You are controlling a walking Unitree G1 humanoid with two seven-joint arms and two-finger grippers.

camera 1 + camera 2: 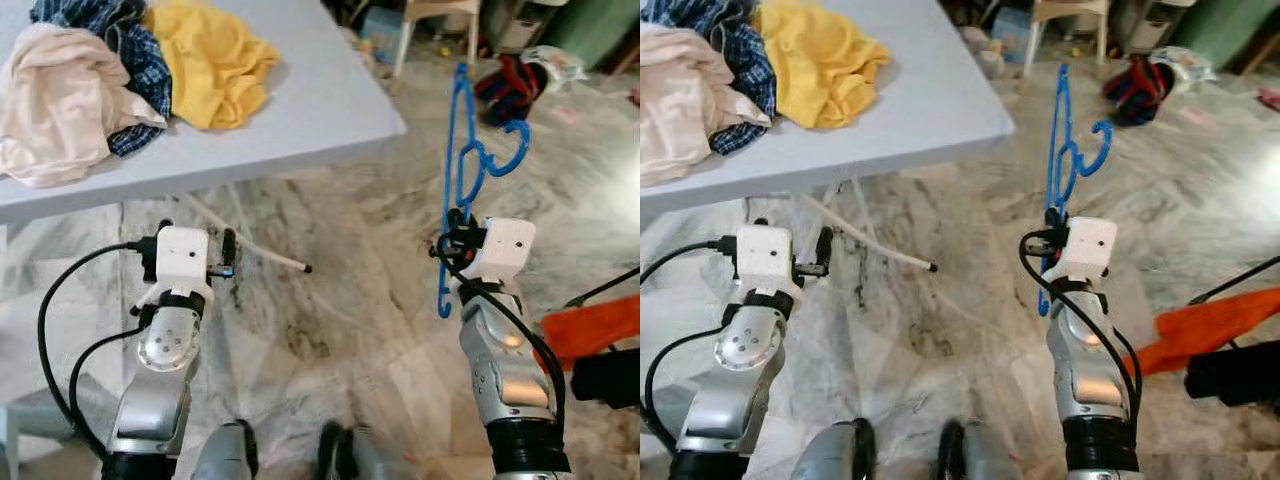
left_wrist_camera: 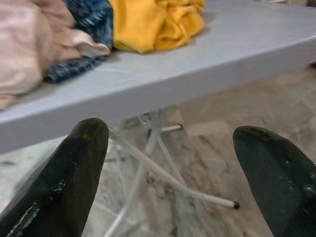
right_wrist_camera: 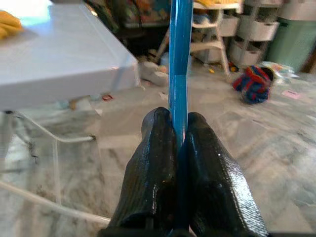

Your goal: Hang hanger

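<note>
A blue plastic hanger (image 1: 460, 170) stands nearly upright over the marble floor, to the right of the table corner, its hook (image 1: 512, 150) curling out to the right. My right gripper (image 3: 178, 129) is shut on the hanger's (image 3: 179, 59) blue bar, both black fingers (image 3: 158, 163) pressed against it. My left gripper (image 2: 170, 148) is held low in front of the table edge, open, with nothing between its fingertips (image 2: 86, 143).
A grey folding table (image 1: 320, 100) carries a pile of clothes: yellow (image 1: 215, 60), blue plaid (image 1: 140, 50) and cream (image 1: 55, 100). White table legs (image 1: 255, 250) slant beneath it. An orange cloth (image 1: 595, 325) is at right, a red-and-blue bundle (image 1: 510, 85) and a chair (image 1: 440, 25) farther back.
</note>
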